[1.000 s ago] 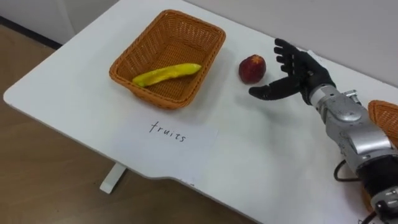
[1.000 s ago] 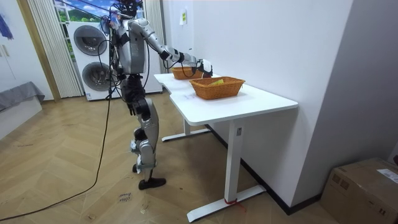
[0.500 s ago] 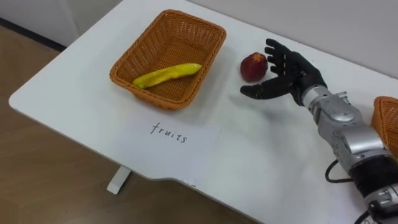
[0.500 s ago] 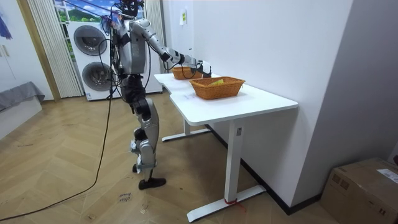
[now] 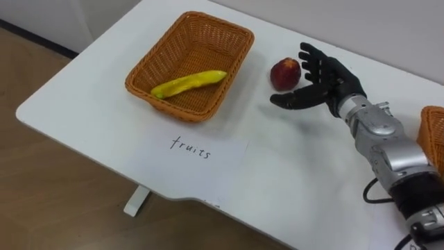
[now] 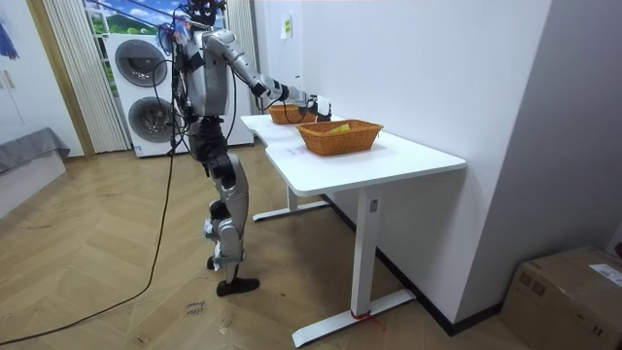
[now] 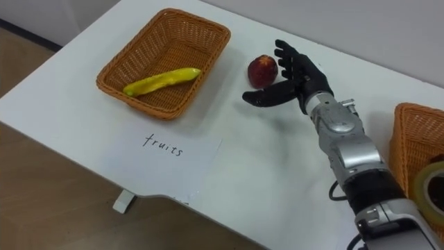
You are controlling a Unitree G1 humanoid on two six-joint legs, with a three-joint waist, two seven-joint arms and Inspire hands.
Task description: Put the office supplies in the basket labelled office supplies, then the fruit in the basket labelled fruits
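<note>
Your right hand (image 5: 325, 83) was open, fingers spread and straight, thumb stretched toward your left, holding nothing. It hung low over the white counter (image 5: 291, 173), just beside the red apple (image 5: 285, 73). The fingertips were at the fruit's right side and the thumb lay in front of it, but you could not tell whether any of them touched the skin. The apple stood on the bare counter, outside any basket, between your hand and the fruit basket (image 5: 236, 52) to your left. That wicker basket held one thing, a yellow banana (image 5: 189, 83) lying slantwise across its floor. In front of the basket, nearer you, a sheet of paper (image 5: 198, 154) with handwriting lay flat on the counter. At your far right a second wicker basket (image 7: 411, 142) was cut off by the picture's edge. Inside it sat a pale ring-shaped thing (image 7: 430, 182), perhaps a roll of tape, also cut off, and the rest of its contents were out of sight. In the room view you stood at the counter's far end near two stacked washing machines (image 6: 146, 87), arm reaching out over the top. The hand and apple were too small there to make out.
</note>
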